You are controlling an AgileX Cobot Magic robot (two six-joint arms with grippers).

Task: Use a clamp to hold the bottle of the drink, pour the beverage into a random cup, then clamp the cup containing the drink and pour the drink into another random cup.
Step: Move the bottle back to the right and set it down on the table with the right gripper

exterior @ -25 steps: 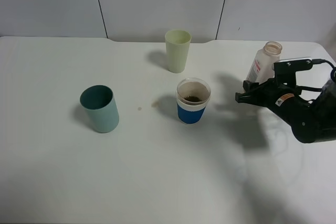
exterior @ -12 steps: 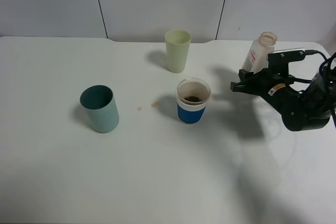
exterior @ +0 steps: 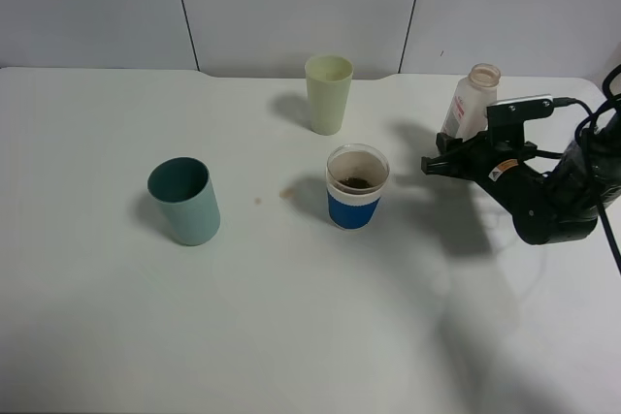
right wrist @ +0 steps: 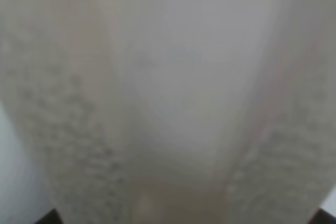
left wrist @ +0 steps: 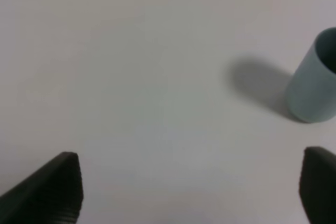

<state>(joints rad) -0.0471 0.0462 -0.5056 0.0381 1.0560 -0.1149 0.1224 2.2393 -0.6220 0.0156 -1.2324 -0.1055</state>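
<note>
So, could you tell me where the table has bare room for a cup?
The front strip of the table in front of the teal cup and blue-banded cup is bare, as is the back left corner. It is crowded on the right: pale cup, bottle and right arm.

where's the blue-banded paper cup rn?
Exterior high view: the short white paper cup with a blue band stands just right of centre, in front of the pale yellow-green tumbler, right of the teal tumbler.

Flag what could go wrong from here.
1. The right gripper is shut and empty right by the uncapped bottle, close to the blue-banded cup; a sideways swing could knock it and spill the drink.
2. There are brown drops on the table; the next pour could miss too.
</note>
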